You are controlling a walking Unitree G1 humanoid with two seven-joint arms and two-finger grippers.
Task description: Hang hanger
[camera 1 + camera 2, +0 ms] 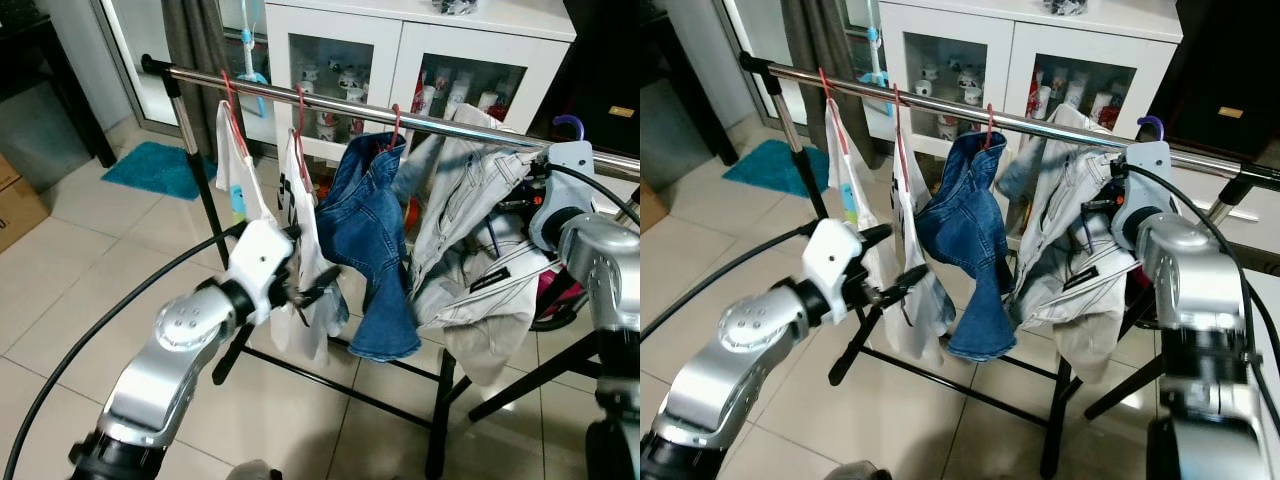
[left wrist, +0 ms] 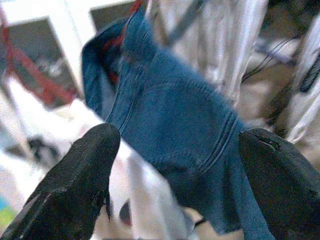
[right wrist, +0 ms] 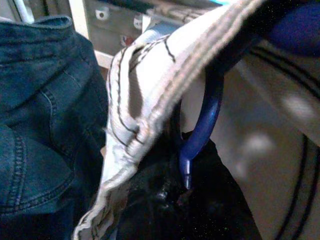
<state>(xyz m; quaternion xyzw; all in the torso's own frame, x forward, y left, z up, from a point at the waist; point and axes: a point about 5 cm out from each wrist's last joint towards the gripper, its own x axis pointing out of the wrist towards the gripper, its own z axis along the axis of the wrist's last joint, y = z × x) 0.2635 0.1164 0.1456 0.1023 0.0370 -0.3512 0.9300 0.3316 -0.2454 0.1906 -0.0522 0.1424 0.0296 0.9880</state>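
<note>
A steel rail (image 1: 330, 103) runs left to right across the scene, with a white cabinet (image 1: 420, 60) far behind it. On red hangers hang two white shirts (image 1: 235, 165) at the left and blue jeans (image 1: 365, 235) in the middle. The left gripper (image 1: 312, 296) is spread open, just in front of the nearer shirt and left of the jeans. The right gripper (image 1: 1102, 205) is pressed into pale trousers (image 1: 470, 250) at the rail's right part; whether it is clamped cannot be told. A purple hanger (image 3: 202, 125) hooks above, by the rail.
</note>
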